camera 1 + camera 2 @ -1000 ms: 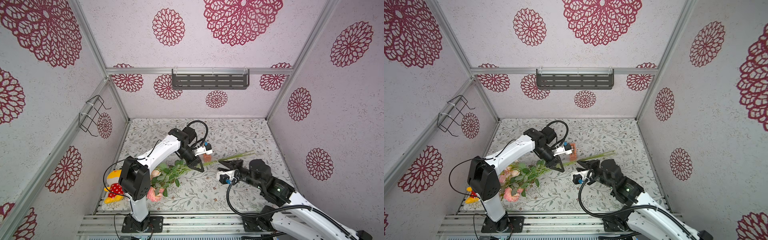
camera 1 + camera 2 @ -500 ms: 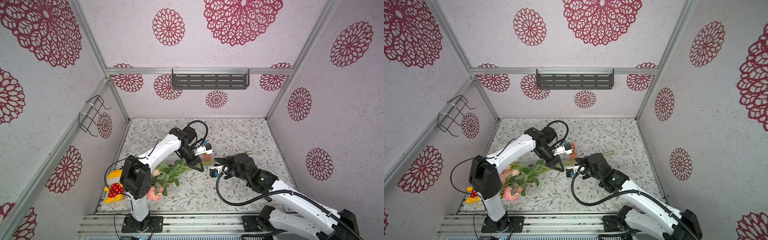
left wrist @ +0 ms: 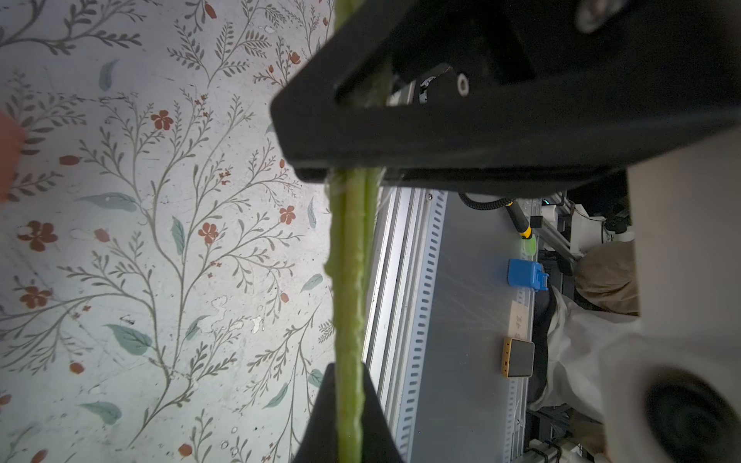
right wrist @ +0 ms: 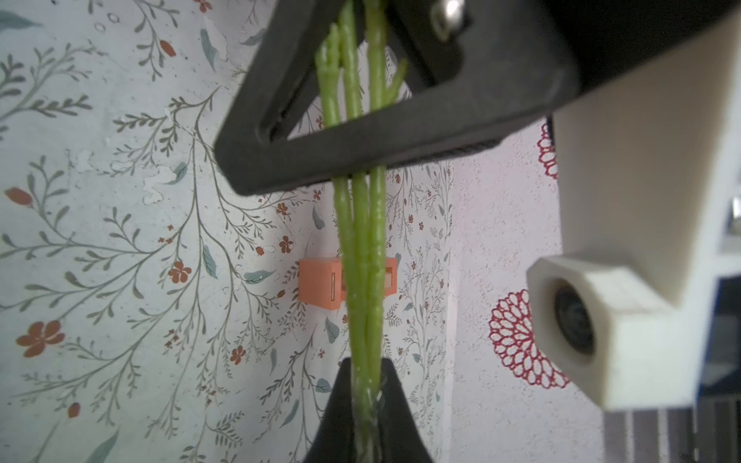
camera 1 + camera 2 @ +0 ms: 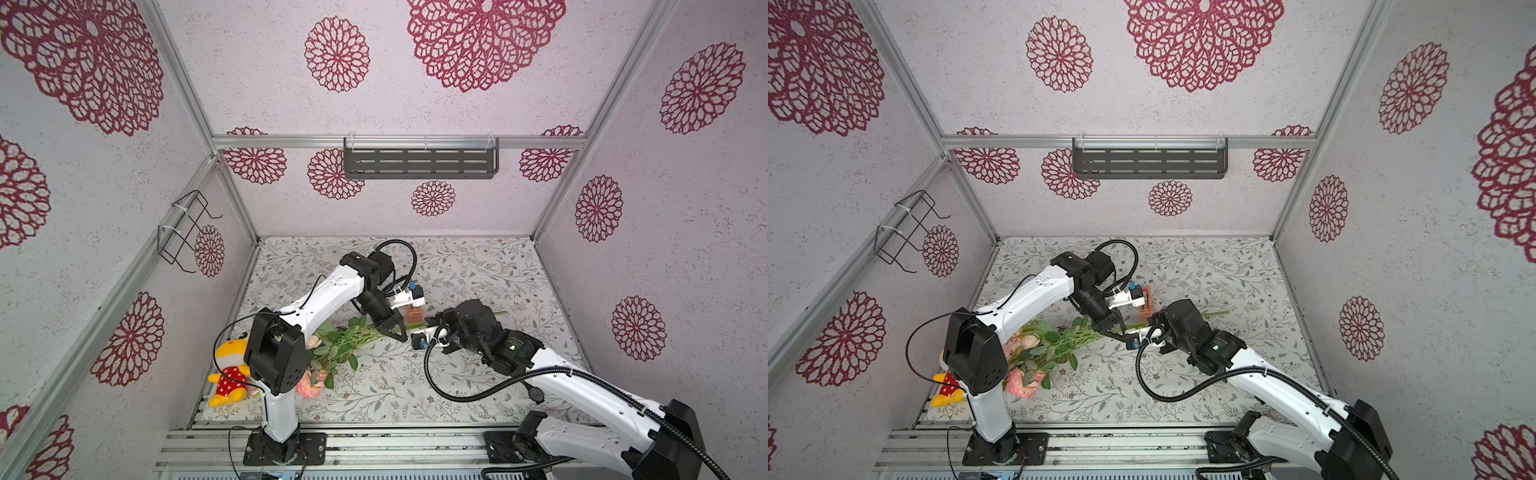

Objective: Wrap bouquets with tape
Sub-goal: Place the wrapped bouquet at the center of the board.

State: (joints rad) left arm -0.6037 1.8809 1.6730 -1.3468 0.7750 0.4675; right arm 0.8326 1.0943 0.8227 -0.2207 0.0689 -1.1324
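Now left gripper (image 3: 347,366) and right gripper (image 4: 367,364) fingers clamp the green-stemmed pink bouquet (image 5: 345,340) side by side, orange tape dispenser (image 4: 320,284) just beyond.

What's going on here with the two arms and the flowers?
Both arms hold one bouquet by its stems over the table. The left gripper is shut on the stems, and the right gripper is shut on them right beside it, toward the cut ends. The blooms point toward the left arm's base. The tape sits on the table just behind the stems, held by neither gripper. Whether any tape is on the stems yet, I cannot tell.
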